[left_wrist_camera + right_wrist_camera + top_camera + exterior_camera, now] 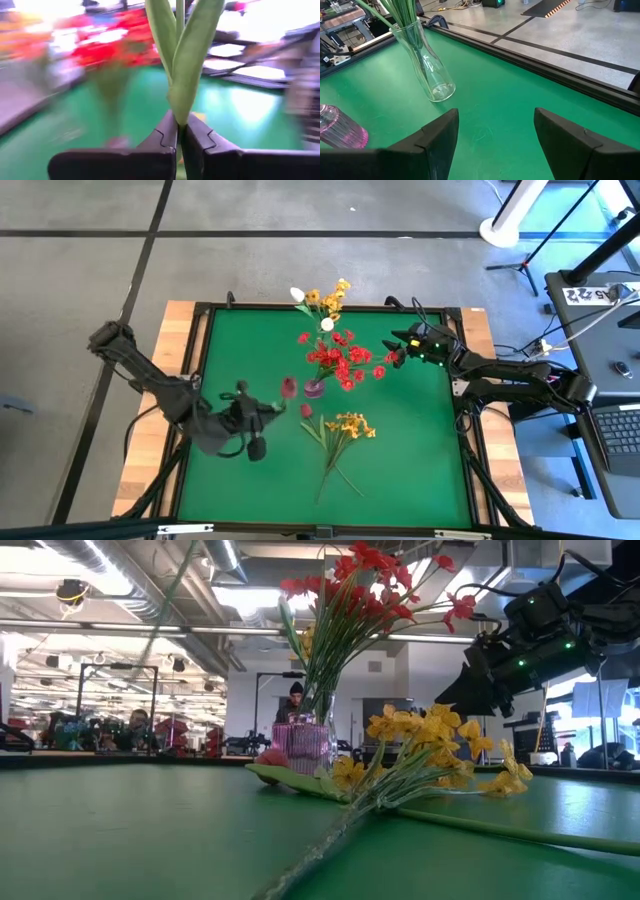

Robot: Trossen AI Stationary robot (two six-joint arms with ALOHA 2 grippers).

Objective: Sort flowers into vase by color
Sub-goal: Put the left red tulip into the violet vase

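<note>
While the right arm waits at the table's right side, the left arm is the one at work.

Left gripper (252,412): over the left-middle of the green table (400,460), clenched on a green flower stem (182,85); in the left wrist view the two dark fingers (162,137) meet around the base of the stem and its long leaves stand up between them.

Held flower: the high view shows a dark red bud (289,387) just right of the left gripper, near the pink vase; whether it belongs to the gripped stem I cannot tell.

Right gripper (395,352): near the table's back right, beside the red blossoms; its fingers (437,137) stand apart with nothing between them, only bare green table.

Red flowers (345,360): a cluster standing in the pink ribbed vase (305,745) near the table's middle.

Glass vase (425,65): clear, upright near the back edge, holding green stems; white buds (297,294) and yellow-orange blossoms (330,298) show above it in the high view.

Yellow flowers (348,425): a bunch lying flat on the table in front of the pink vase, stems pointing to the front edge.

Second dark red bud (306,410): lying on the table just left of the yellow bunch.

Room behind: people (295,700) show far off in the low view.
</note>
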